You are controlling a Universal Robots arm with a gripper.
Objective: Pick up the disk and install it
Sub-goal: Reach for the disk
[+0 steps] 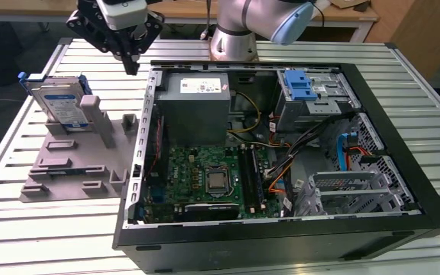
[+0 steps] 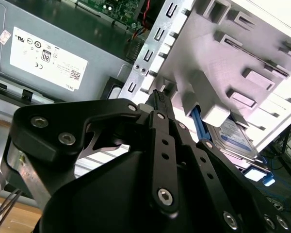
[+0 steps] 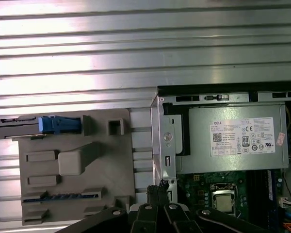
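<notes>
The disk, a silver hard drive with a white-and-blue label in a blue caddy, stands upright on edge in the grey slotted fixture at the exterior view's left. In the first wrist view its blue caddy edge shows from above; in the second wrist view the disk leans behind the fixture. My gripper hangs above the table between the disk and the computer case's corner, fingers together and holding nothing. Its fingertips also appear in the first wrist view.
An open black computer case lies on the slatted metal table, with a grey power supply, a motherboard and a drive bay with a blue latch. The arm's base stands behind the case.
</notes>
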